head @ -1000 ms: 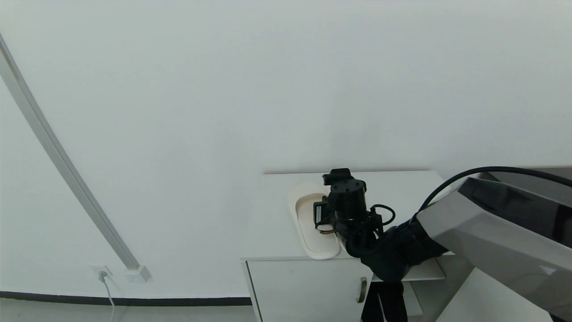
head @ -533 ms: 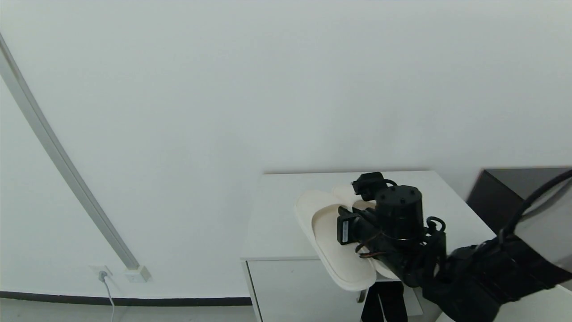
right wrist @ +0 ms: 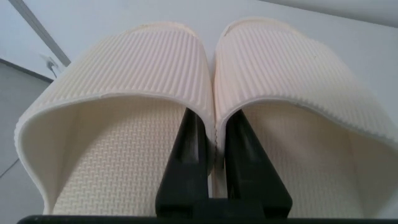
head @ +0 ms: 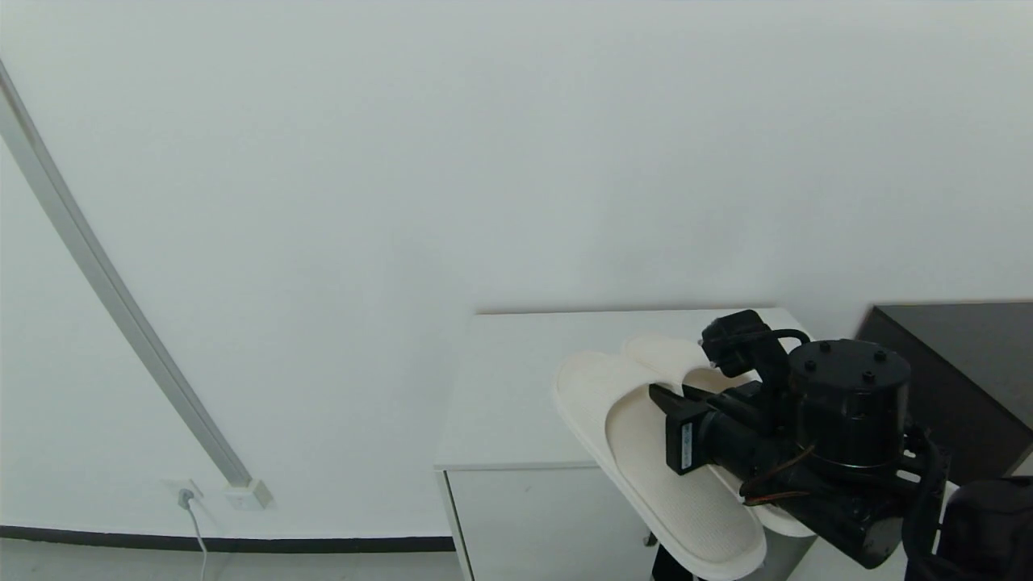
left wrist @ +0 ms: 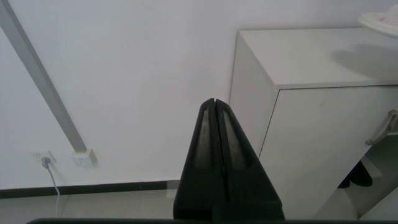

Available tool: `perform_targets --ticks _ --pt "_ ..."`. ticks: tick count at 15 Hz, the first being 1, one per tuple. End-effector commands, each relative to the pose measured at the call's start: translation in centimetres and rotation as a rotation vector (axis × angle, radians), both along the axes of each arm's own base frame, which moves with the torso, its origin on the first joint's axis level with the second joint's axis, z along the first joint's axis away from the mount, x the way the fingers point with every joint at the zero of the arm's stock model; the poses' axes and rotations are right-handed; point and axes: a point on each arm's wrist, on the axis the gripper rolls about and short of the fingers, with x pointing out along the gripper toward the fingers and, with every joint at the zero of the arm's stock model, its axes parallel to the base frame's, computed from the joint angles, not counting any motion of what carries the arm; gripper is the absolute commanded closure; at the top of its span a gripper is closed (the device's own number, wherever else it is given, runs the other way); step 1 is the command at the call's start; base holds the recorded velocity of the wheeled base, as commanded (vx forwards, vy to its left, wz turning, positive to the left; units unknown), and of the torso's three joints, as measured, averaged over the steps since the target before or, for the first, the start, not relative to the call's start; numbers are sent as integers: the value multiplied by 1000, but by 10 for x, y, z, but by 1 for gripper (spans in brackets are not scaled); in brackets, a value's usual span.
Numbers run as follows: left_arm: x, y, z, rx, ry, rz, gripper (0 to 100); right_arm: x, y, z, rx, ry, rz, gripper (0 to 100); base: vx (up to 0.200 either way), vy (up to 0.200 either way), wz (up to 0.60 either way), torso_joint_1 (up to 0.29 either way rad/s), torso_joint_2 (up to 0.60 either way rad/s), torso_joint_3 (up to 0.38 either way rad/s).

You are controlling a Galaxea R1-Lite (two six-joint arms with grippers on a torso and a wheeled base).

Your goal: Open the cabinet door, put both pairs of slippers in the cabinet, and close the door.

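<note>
My right gripper (head: 686, 403) is shut on a pair of cream slippers (head: 646, 436), held side by side above the front right of the white cabinet (head: 516, 403). In the right wrist view its fingers (right wrist: 186, 155) pinch the two inner walls of the slippers (right wrist: 124, 93) together. The slippers hang past the cabinet's front edge, heels toward me. My left gripper (left wrist: 214, 106) is shut and empty, low down to the left of the cabinet (left wrist: 311, 56). The cabinet's door handle (left wrist: 380, 127) shows at the door's right edge.
A white wall stands behind the cabinet. A slanted grey conduit (head: 105, 282) runs down to a wall socket (head: 184, 491) with a cable. A dark cabinet top (head: 952, 355) lies right of the white one. Open floor lies left of the cabinet.
My right arm has lifted the slippers off the cabinet top and carried them right and toward me, past the front edge.
</note>
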Motion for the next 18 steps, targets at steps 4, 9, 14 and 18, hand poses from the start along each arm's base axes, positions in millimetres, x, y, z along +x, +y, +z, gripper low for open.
perform_targets --ticks 4,9,14,18 --pt "0 0 0 0 1 1 100 -1 1 4 5 -13 6 100 0 0 0 0 0 0" --pt "0 0 0 0 2 0 100 -1 9 4 -6 -24 23 100 -200 0 0 4 4 2" --pt "0 0 0 -2 2 1 100 -1 10 3 -13 -23 26 100 -200 0 0 0 4 0" --pt "0 0 0 0 2 0 100 -1 10 3 -12 -22 26 100 -200 0 0 -4 2 -1"
